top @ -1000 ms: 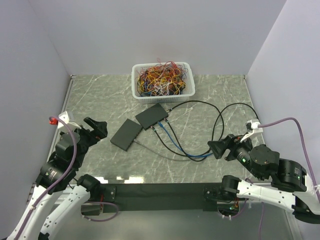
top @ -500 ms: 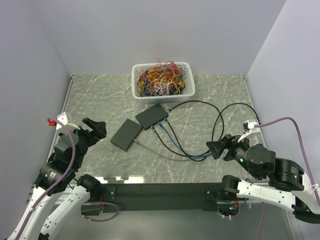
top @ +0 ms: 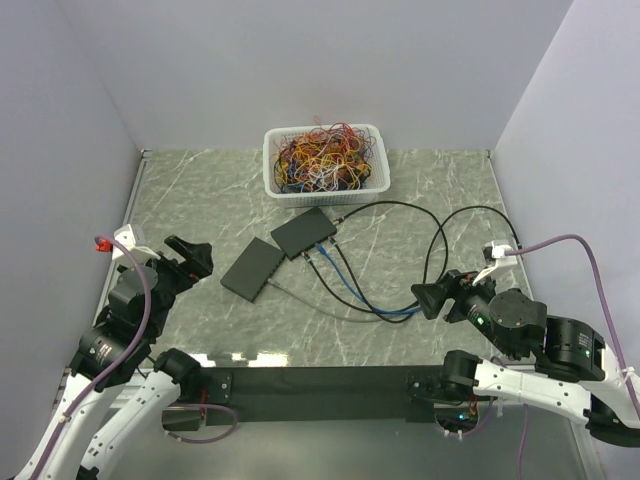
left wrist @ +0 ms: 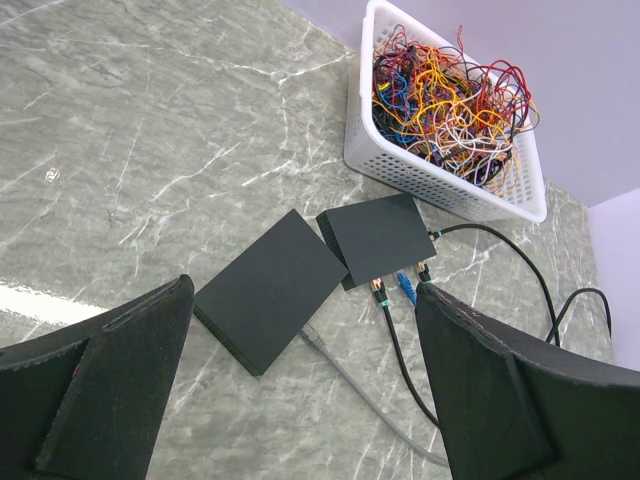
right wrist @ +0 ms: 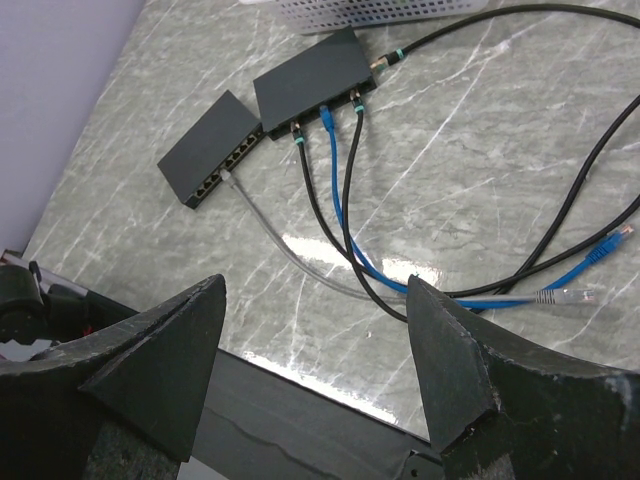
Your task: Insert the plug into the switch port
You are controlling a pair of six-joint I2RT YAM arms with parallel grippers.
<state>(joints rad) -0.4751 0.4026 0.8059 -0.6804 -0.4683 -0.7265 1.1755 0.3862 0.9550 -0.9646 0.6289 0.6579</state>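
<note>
Fingers [right wrist: 150,370] apart; plug [right wrist: 575,296] (flat) points away from switch [right wrist: 210,150]

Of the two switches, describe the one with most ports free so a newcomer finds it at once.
Find the white basket of tangled wires at the back; two black boxes lie before it. Take the left switch, farther from the basket. Only one grey cable enters it, while its neighbour carries black and blue ones.

A basket [top: 325,160] sits at the back of the surface [top: 190,200] — just before it the rear switch [top: 304,232], the front switch [top: 252,270] to its near left, cables [top: 385,313] trailing rightward
</note>
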